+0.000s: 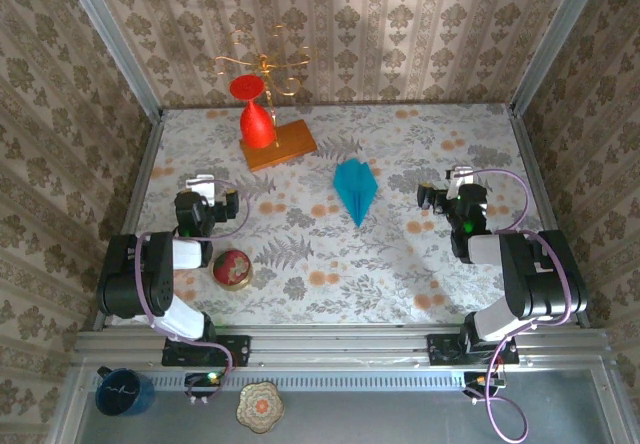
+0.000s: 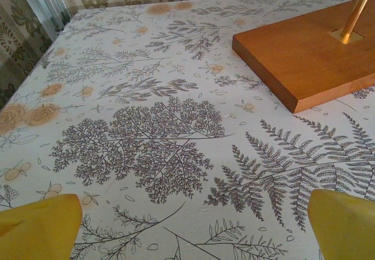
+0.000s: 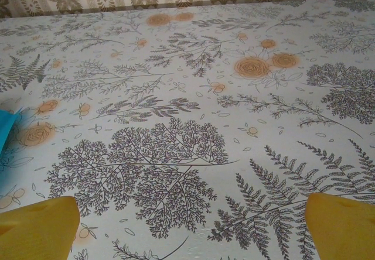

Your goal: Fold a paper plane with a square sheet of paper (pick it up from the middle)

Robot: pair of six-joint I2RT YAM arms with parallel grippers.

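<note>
The paper plane, a teal-blue pointed kite-shaped dart with a centre crease, lies flat on the patterned table near the middle, its tip toward the near edge. A corner of it shows at the left edge of the right wrist view. My left gripper hovers well to its left, open, with its yellow fingertips wide apart over bare tablecloth. My right gripper sits to the plane's right, also open, and nothing lies between its yellow fingertips.
A red glass hangs upside down from a gold wire stand on an orange wooden block at the back left; the block is also ahead of the left gripper. A round red tin lies by the left arm. Wallpapered walls enclose the table.
</note>
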